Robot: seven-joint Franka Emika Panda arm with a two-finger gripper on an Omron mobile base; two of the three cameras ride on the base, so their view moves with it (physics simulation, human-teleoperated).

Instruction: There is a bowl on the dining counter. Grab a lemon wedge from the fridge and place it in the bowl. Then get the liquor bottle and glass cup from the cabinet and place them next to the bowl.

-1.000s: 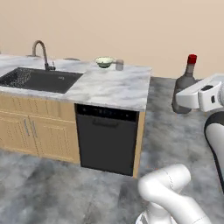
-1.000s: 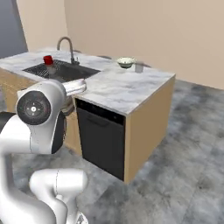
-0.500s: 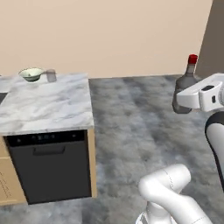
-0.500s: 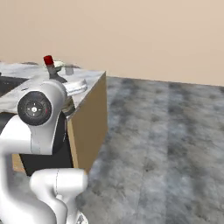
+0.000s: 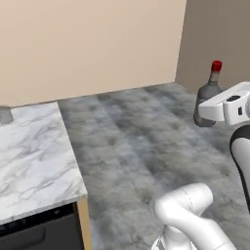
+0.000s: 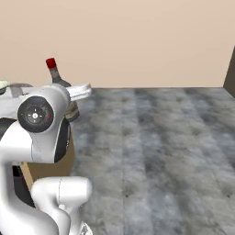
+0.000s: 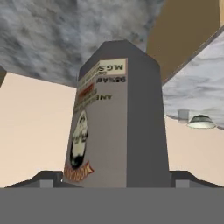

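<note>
At your far left, a marble counter (image 5: 34, 161) juts into the left base view, white veined with grey, a dark appliance front under its near edge and a small grey cup (image 5: 5, 115) at its back edge. Past it you see mottled grey stone-look flooring (image 5: 132, 132) running to a plain beige wall (image 5: 88, 44). To your right the bottle (image 5: 208, 95) rides upright in the gripper (image 5: 209, 108), held up off the floor with open floor behind it, well apart from the counter. It is grey and glassy, with broad shoulders, a thin neck and a red cap.

In the right base view the same bottle (image 6: 59, 87) stands behind the arm's round joint, red cap up, with the counter's wooden side panel (image 6: 46, 165) below it.

In the hand view you look along the bottle (image 7: 118, 118) at close range: a squared, flat-faced dark grey body, its label (image 7: 89, 118) cream with a portrait, a red-and-gold banner and print that reads upside down; only "M.G.S" can be made out with any confidence. The fingers (image 7: 46, 179) sit against either side of its body, spread wide and clamped on the bottle. At the right, the marble counter (image 7: 192, 92) carries a pale bowl (image 7: 201, 122) with a grey cup (image 7: 183, 116) just beside it.
</note>
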